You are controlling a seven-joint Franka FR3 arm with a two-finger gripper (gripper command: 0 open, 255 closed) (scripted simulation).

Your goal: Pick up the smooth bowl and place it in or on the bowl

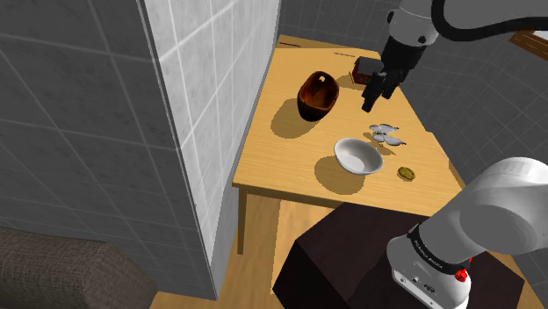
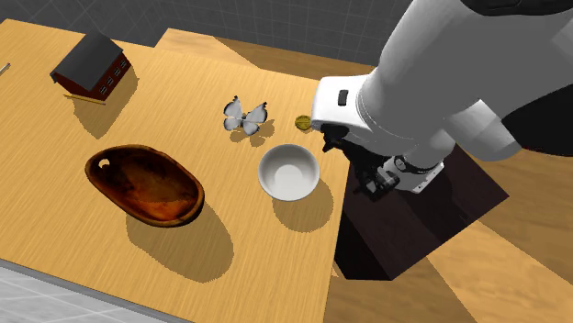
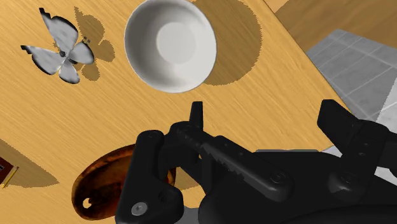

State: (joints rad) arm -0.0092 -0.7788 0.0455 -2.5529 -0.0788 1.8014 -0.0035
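Black gripper (image 1: 376,97) spread wide and empty, up in the air, well apart from the white bowl (image 1: 358,156).

Its fingers (image 3: 197,121) have nothing between them. The white bowl sits upright on the wooden table (image 1: 281,167), untouched. Just beside the white bowl lies a grey butterfly figure (image 1: 385,133). A small olive disc (image 1: 406,173) is near it by the table edge. The brown oval bowl (image 1: 318,95) lies farther off, toward the shoulder view's upper left of the white bowl, and a dark-roofed toy house (image 1: 364,68) is farthest.

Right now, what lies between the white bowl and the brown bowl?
Only bare tabletop between the white bowl and brown bowl, seen in the second exterior view.
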